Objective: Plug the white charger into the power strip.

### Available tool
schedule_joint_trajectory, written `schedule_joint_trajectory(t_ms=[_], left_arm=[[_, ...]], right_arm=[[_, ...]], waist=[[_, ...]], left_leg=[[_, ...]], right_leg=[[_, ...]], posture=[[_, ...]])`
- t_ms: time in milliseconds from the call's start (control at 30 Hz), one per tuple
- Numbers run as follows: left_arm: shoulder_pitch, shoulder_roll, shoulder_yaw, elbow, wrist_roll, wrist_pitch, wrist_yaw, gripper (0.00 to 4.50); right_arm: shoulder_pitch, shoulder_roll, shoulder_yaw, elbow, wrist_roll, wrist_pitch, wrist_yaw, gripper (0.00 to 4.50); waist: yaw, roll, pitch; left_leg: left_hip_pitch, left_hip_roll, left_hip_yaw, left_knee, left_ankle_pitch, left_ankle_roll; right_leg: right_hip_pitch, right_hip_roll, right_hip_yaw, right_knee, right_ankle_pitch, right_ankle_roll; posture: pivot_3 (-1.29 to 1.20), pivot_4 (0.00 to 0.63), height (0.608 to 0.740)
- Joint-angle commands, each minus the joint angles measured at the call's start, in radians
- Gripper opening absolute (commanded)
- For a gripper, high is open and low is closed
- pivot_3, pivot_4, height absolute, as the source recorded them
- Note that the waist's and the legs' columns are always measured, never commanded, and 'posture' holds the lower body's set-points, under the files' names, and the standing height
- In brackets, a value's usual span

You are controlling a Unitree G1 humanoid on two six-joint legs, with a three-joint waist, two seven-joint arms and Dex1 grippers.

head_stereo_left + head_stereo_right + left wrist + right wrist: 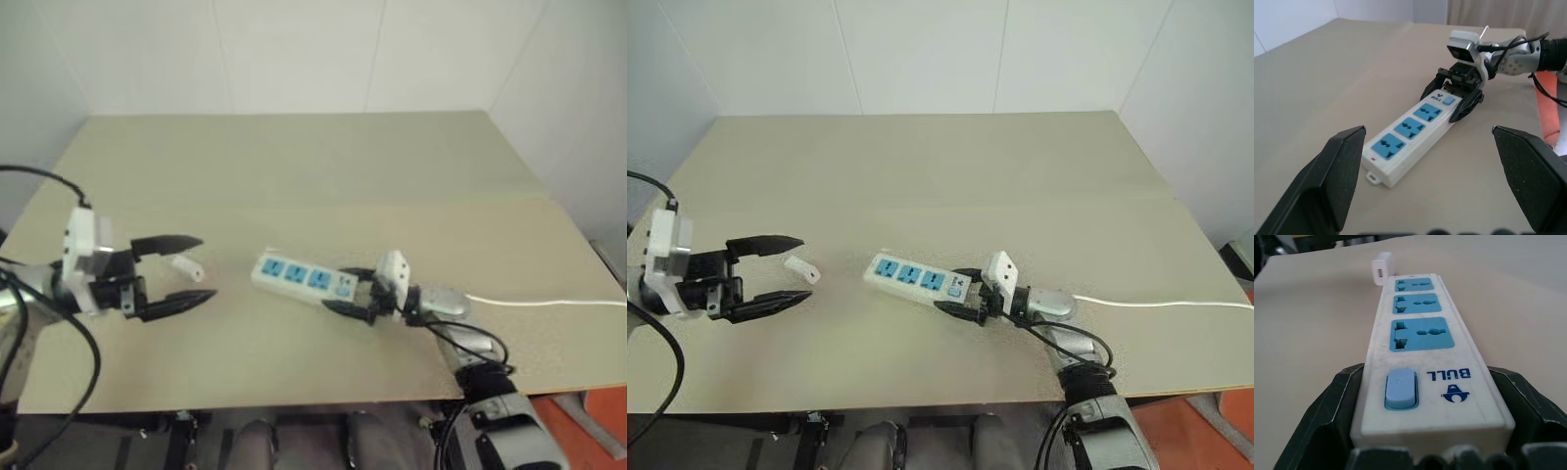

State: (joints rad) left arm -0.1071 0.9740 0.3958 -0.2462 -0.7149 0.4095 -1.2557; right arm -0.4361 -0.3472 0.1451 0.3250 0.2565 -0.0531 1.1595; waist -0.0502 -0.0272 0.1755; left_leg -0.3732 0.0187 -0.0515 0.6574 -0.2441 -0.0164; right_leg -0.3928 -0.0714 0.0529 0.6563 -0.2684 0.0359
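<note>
So far my right claw (pixel 958 294) only clamps the power strip's (pixel 915 277) switch end, while the white charger (pixel 802 268) lies unplugged at nine o'clock of it, lower than my empty, wide-open left claw's (pixel 794 270) fingers.

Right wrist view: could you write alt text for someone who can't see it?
Two black fingers clasp the switch end of a long white power strip with three blue sockets on a beige table. A small white charger block stands beyond its far end.
</note>
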Motion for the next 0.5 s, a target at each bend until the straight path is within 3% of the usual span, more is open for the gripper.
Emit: schedule_joint_trajectory(t_ms=[33, 333, 500], left_arm=[[-0.015, 0.051, 0.029, 0.033, 0.051, -0.052, -0.031, 4.5], [-0.04, 0.187, -0.048, 0.185, 0.232, -0.211, -0.167, 4.5], [-0.21, 0.273, -0.17, 0.347, 0.317, -0.329, -0.312, 4.5]], right_arm=[[-0.036, -0.004, 0.008, -0.005, 0.018, -0.052, 0.066, 3.42], [-0.055, 0.008, 0.034, 0.05, -0.008, -0.093, 0.116, 3.42], [-0.068, 0.019, 0.039, 0.084, -0.016, -0.11, 0.118, 3.42]], waist=[[-0.001, 0.0, 0.0], [0.0, 0.0, 0.002], [0.001, 0.0, 0.003]], left_leg=[[0.0, 0.0, 0.0, 0.0, 0.0, 0.0], [-0.001, 0.0, 0.001, -0.001, 0.0, 0.0], [-0.003, 0.0, 0.001, -0.001, 0.0, 0.0]], right_leg=[[0.0, 0.0, 0.0, 0.0, 0.0, 0.0], [-0.002, 0.0, 0.0, 0.0, 0.0, 0.0], [-0.005, 0.001, 0.0, 0.001, 0.0, 0.0]], posture=[[0.0, 0.15, 0.74], [0.0, 0.15, 0.74], [0.0, 0.15, 0.74]])
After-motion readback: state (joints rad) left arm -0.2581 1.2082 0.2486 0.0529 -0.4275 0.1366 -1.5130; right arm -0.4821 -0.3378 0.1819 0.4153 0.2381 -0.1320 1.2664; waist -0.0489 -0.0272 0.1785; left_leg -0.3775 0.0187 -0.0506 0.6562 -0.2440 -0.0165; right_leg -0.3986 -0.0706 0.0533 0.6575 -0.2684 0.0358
